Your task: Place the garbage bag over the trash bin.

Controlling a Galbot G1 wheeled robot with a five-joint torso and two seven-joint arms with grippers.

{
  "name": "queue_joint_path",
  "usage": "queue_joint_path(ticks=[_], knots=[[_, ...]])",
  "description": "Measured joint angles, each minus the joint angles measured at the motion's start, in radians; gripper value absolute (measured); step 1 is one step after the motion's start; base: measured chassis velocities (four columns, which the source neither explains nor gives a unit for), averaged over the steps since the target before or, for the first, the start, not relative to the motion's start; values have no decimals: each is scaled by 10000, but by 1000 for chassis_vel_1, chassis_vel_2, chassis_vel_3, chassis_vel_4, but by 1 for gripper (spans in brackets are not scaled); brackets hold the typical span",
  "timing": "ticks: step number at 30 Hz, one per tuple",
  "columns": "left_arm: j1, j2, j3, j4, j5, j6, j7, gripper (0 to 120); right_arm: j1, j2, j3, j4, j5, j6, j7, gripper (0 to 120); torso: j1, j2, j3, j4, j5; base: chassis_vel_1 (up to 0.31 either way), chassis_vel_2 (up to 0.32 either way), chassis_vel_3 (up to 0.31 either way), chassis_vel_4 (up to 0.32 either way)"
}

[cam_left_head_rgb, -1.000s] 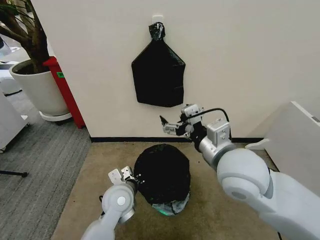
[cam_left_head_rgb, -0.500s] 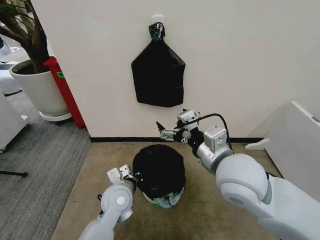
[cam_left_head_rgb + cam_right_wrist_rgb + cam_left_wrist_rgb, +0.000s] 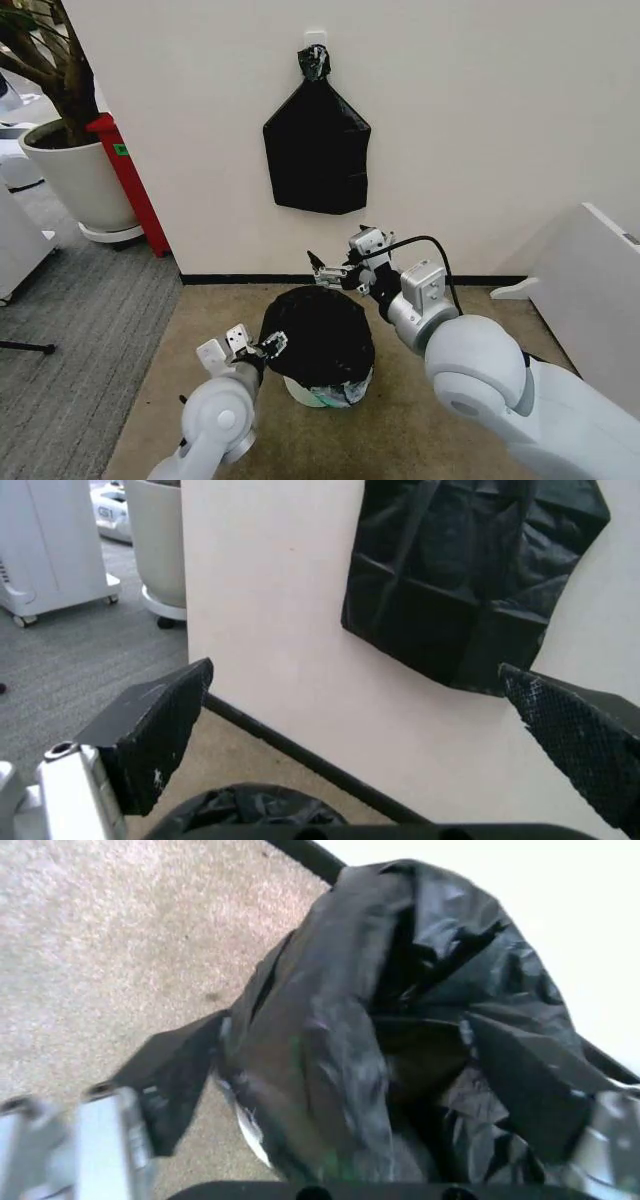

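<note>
The garbage bag (image 3: 318, 332) is a crinkled black dome draped over the trash bin (image 3: 318, 393), whose cream-white lower wall peeks out beneath it. My left gripper (image 3: 262, 345) is at the bag's left side, touching the plastic. In the left wrist view its fingers (image 3: 100, 1132) stand wide apart with the garbage bag (image 3: 400, 1035) bulging between them. My right gripper (image 3: 322, 272) hovers open just above the bag's far edge, near the wall. In the right wrist view, its black fingertips (image 3: 160, 727) are spread with nothing between them.
A flat black bundle (image 3: 316, 150) with a knotted top hangs on the wall straight behind the bin. A large white plant pot (image 3: 80, 180) and a red object (image 3: 130, 180) stand at the left. A white cabinet (image 3: 590, 290) is at the right. Brown floor surrounds the bin.
My right gripper has moved left and down, closer to the bag's far edge. The left arm has risen and shifted left, and the bag sits rounder on the bin.
</note>
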Motion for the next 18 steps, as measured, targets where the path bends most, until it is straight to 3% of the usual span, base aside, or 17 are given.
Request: queue_joint_path(ticks=[11, 16, 18], knots=[[877, 61, -360, -1112, 797, -43, 262, 100, -49, 274, -7, -76, -205, 15, -110, 100, 0, -1, 0, 0, 0, 0, 0, 0, 0], [626, 668, -619, -584, 2986, -1149, 2793, 100, -155, 450, 430, -393, -502, 634, 5, 100, 0, -1, 1, 2, -3, 0, 0, 0, 0], [297, 1207, -739, 479, 4410, -2483, 4327, 100, -531, 715, 1117, -769, -517, 1270, 166, 100, 0, -1, 1, 0, -3, 0, 0, 0, 0]])
